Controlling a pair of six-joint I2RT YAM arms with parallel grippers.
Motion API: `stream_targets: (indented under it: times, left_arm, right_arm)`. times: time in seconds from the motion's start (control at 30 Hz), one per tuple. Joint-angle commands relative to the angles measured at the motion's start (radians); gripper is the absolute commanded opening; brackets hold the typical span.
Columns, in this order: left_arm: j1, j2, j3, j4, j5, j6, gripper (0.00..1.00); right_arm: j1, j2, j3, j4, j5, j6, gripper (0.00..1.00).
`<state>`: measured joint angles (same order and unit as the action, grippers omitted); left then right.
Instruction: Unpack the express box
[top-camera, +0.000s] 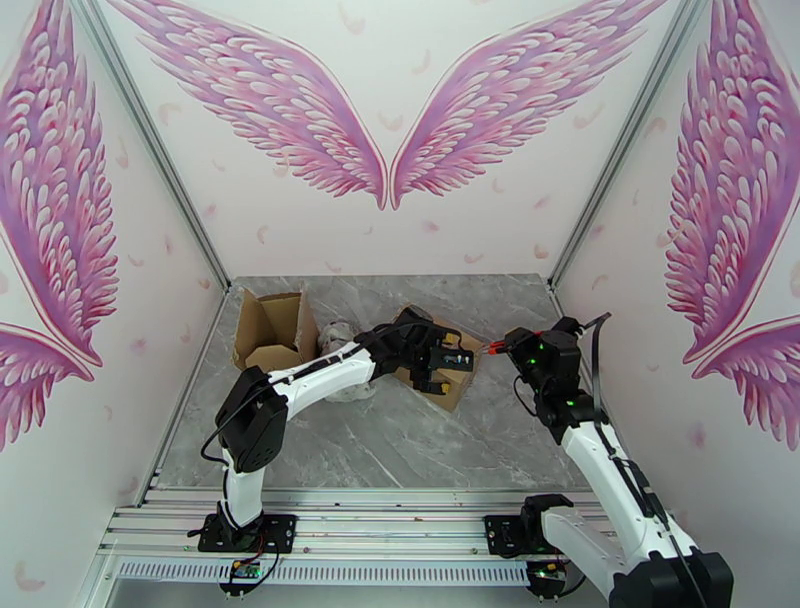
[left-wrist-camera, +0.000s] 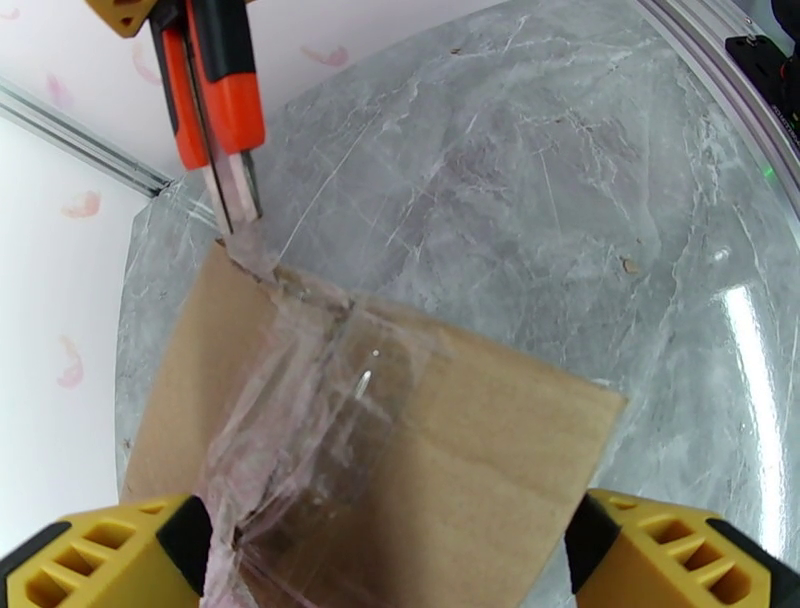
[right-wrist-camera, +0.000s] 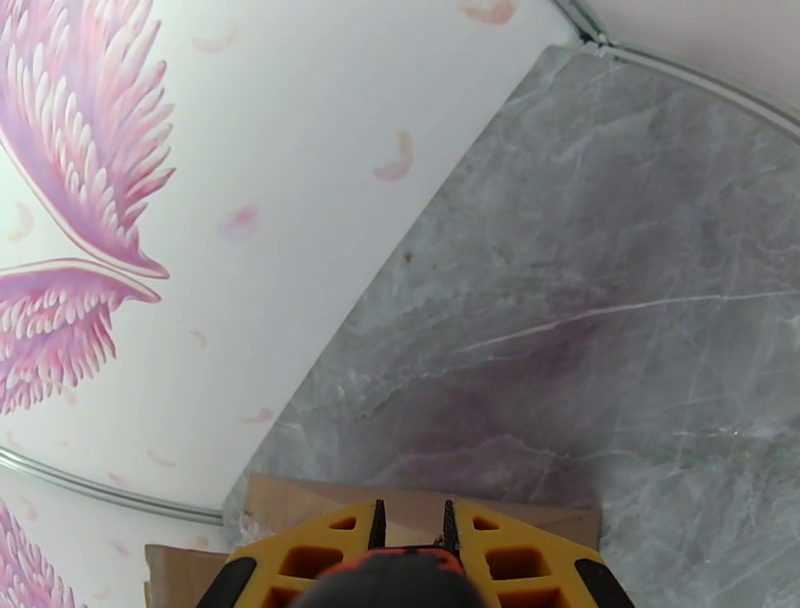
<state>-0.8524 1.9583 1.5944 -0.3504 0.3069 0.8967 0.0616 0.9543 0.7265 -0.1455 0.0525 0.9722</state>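
Express box (left-wrist-camera: 420, 450), near edge cut off, touches knife (left-wrist-camera: 215, 110) in right pincer (right-wrist-camera: 410, 530).

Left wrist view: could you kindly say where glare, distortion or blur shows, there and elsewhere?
Left wrist: a glare streak on the table, glints on the taped box, the table edge bowed by the lens. Right wrist: the cutter at the bottom is blurred. Top external: even light.
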Motion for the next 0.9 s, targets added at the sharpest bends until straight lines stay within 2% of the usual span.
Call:
stream_targets:
  times: [0.0, 0.7, 0.87]
  left_arm:
    - [0.006, 0.017, 0.019, -0.022, 0.019, -0.003, 0.99]
    - [0.006, 0.017, 0.014, -0.035, 0.006, -0.004, 0.99]
    - [0.006, 0.021, 0.019, -0.035, 0.010, -0.002, 0.99]
  right_arm:
    - [0.009, -0.016, 0.000, 0.009, -0.008, -0.021, 0.00]
    - [0.010, -0.010, -0.023, 0.018, 0.006, -0.042, 0.00]
    - [0.009, 0.022, -0.036, 0.075, -0.011, -0.042, 0.00]
